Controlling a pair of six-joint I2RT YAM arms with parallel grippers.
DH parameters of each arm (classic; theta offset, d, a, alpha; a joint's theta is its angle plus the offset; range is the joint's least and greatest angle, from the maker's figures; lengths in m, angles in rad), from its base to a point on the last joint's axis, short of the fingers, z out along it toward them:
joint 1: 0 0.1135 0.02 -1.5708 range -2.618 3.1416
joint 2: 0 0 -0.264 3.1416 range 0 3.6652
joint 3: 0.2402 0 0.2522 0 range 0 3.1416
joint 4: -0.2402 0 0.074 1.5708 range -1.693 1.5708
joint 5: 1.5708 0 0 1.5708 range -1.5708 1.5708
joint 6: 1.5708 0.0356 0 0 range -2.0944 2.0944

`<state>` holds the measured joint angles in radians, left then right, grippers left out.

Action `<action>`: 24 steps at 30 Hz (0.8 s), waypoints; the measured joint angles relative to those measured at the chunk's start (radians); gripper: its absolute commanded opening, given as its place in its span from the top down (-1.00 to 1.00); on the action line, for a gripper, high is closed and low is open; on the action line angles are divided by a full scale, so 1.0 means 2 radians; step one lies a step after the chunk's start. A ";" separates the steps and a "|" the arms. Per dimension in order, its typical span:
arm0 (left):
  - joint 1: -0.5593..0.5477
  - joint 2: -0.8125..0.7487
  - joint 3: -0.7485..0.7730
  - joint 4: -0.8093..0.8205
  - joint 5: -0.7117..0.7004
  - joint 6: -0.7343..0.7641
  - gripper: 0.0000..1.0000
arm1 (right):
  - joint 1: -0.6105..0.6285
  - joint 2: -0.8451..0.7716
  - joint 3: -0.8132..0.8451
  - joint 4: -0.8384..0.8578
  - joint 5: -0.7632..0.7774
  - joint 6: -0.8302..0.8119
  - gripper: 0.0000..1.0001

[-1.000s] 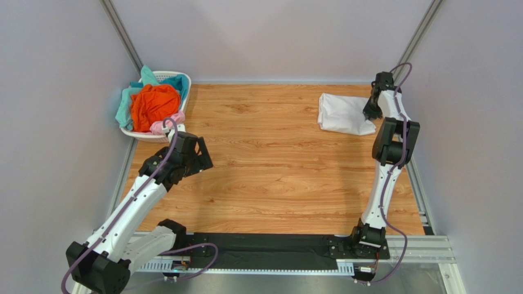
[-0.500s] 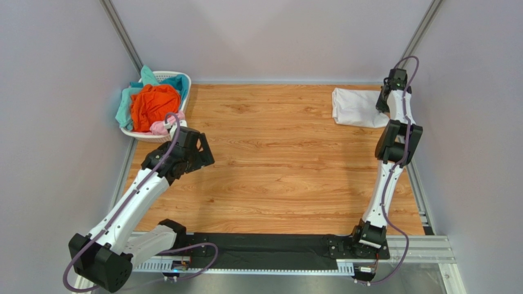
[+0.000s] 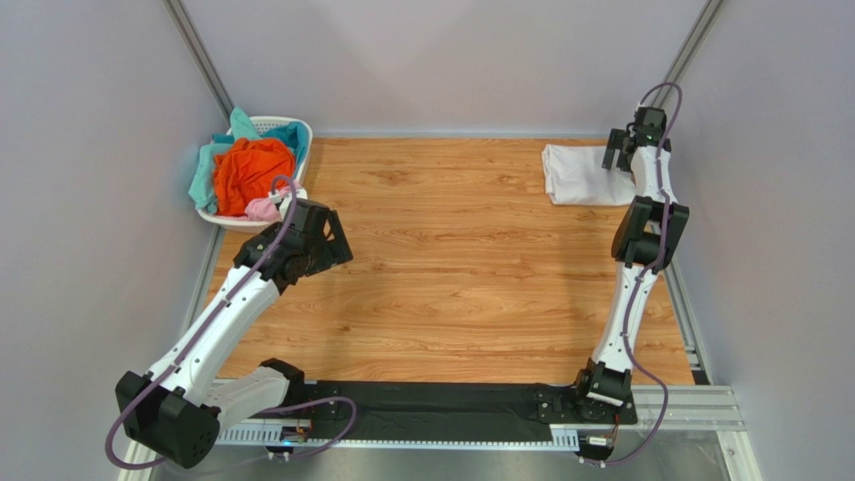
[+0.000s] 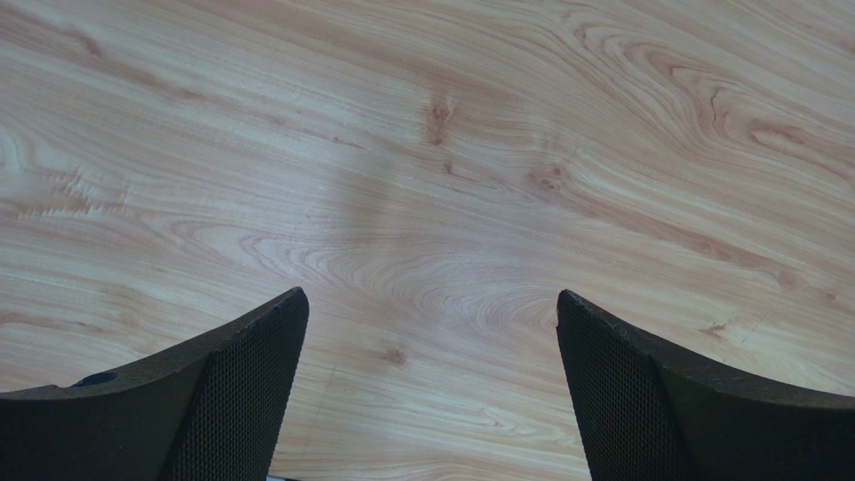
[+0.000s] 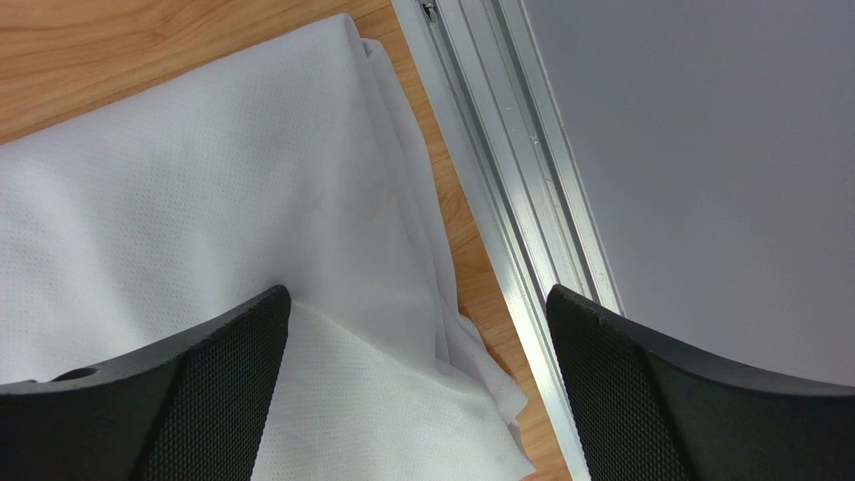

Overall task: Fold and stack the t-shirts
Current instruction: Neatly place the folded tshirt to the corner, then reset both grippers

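A folded white t-shirt (image 3: 582,174) lies flat at the table's far right corner, and in the right wrist view it (image 5: 201,230) fills the left and centre. My right gripper (image 3: 618,157) hangs open just above its right edge, nothing between the fingers (image 5: 642,401). Orange (image 3: 251,170), teal (image 3: 206,170) and pale pink (image 3: 263,207) t-shirts are heaped in the white basket (image 3: 298,135) at the far left. My left gripper (image 3: 323,241) stands open over bare wood just right of and nearer than the basket; its fingers (image 4: 241,391) hold nothing.
An aluminium rail (image 5: 512,160) runs along the table's right edge right beside the white t-shirt, with the grey wall (image 5: 723,150) behind it. Grey walls close the left, back and right sides. A black mat (image 3: 421,409) lies between the arm bases.
My right gripper carried the white t-shirt toward the far right corner, then opened and let it go. The left arm shifted slightly toward the far side.
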<state>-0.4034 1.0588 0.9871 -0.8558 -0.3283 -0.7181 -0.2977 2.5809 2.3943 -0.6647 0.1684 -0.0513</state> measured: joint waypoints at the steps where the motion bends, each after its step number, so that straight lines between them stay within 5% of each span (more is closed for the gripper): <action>1: 0.000 0.000 0.002 0.000 0.000 0.000 -0.99 | 0.001 -0.002 -0.001 0.000 0.002 -0.002 -1.00; 7: 0.000 -0.004 0.008 -0.001 -0.011 0.000 -0.99 | 0.027 -0.073 -0.061 -0.002 0.048 -0.010 -1.00; 16: 0.000 -0.019 0.008 0.000 -0.015 0.005 -0.99 | 0.071 -0.319 -0.208 0.014 0.037 0.054 -1.00; 24: 0.000 -0.077 -0.008 0.020 -0.011 0.004 -0.99 | 0.110 -0.462 -0.356 0.037 0.037 0.092 -1.00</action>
<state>-0.4034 0.9054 0.9714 -0.8162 -0.3500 -0.7105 -0.0776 1.6573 1.6814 -0.5900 0.2420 0.1329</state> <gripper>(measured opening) 0.995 0.998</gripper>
